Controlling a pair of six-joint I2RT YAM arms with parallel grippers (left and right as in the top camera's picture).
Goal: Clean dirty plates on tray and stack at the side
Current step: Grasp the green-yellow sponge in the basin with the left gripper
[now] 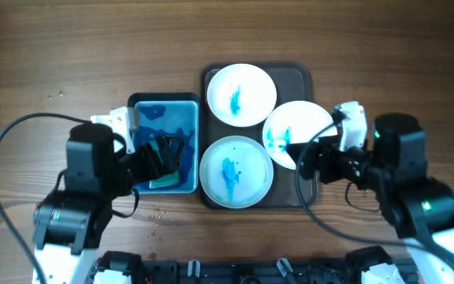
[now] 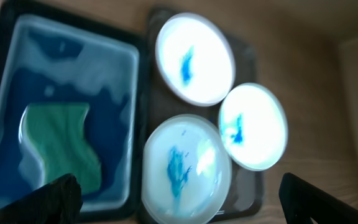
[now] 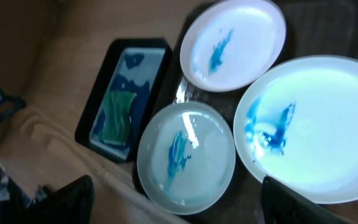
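Note:
Three white plates smeared with blue lie on the dark tray [image 1: 298, 75]: one at the back [image 1: 241, 95], one on the right [image 1: 294, 130], one at the front [image 1: 236, 171]. My right gripper [image 1: 307, 162] hovers at the right plate's near edge; in the right wrist view the gripper [image 3: 179, 202] is open, with the front plate [image 3: 185, 158] between its fingers and the right plate [image 3: 309, 130] beside it. My left gripper [image 1: 172, 154] hangs open over the basin. The left wrist view shows all three plates, the front one [image 2: 185, 168] nearest.
A black-rimmed basin [image 1: 164, 96] of blue water sits left of the tray, with a green sponge [image 2: 61, 146] lying in it. Bare wooden table [image 1: 69, 47] surrounds both. Black cables loop beside each arm.

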